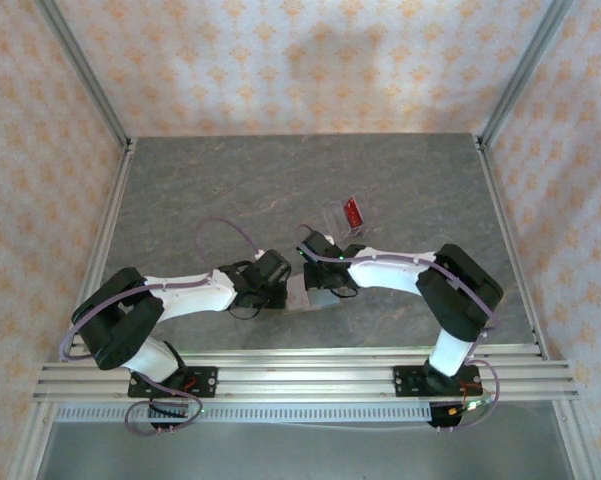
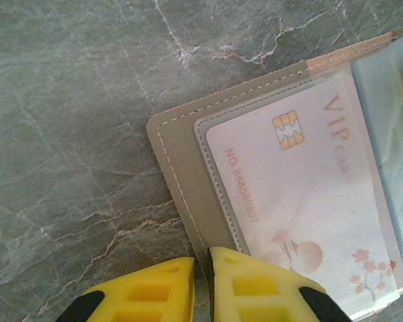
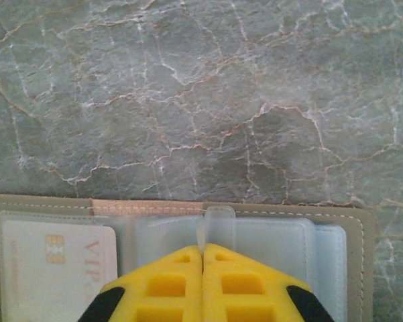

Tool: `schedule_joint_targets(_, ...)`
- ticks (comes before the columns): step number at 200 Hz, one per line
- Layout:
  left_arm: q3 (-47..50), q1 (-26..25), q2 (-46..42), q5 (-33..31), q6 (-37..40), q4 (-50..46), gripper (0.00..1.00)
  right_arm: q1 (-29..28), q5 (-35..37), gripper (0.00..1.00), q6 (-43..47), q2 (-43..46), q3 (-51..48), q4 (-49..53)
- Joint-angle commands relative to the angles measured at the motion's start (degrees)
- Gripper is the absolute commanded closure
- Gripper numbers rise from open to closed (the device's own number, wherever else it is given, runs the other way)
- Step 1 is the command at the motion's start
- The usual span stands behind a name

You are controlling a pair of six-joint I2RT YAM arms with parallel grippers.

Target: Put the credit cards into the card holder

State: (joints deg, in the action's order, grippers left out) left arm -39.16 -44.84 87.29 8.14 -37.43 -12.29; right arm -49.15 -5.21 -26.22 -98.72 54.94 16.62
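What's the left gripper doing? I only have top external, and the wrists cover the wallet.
Observer: The left gripper is pinching the card holder by the edge of its olive cover. The holder lies open on the table.
Operator: Any card in it?
Observer: Yes, a pale VIP card with a gold chip sits inside a clear pocket.
Operator: Right side?
Observer: The right gripper is shut, with the edge of a clear sleeve between its fingertips.
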Motion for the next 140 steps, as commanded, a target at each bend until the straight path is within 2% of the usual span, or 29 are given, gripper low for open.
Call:
schedule_joint_targets(1, 2.2, -0.1, 5.2, 0.2, -0.2, 3.8, 0.86, -0.1, -0.3, 1.00, 0.5, 0.2, -1.5, 4.8)
schedule_joint_targets(81, 1.8, -2.3, 8.7, 0.3, -1.9, 6.7, 0.87, -0.2, -4.0, 1.00, 1.4, 3.0, 5.4, 8.4)
schedule_joint_targets(111, 1.9, -2.4, 8.5, 0.2, -1.9, 6.7, 0.87, -0.2, -9.4, 0.89, -1.2, 1.8, 4.5, 4.5)
schedule_joint_targets(130, 2.0, -2.4, 8.4, 0.1, -2.0, 6.7, 0.87, -0.2, -13.8, 0.77, -3.3, 1.1, 3.1, 0.4)
schedule_joint_targets(140, 2.1, -2.4, 8.3, -0.1, -2.0, 6.7, 0.87, -0.2, -15.2, 0.76, -4.1, 1.5, 2.4, -1.5)
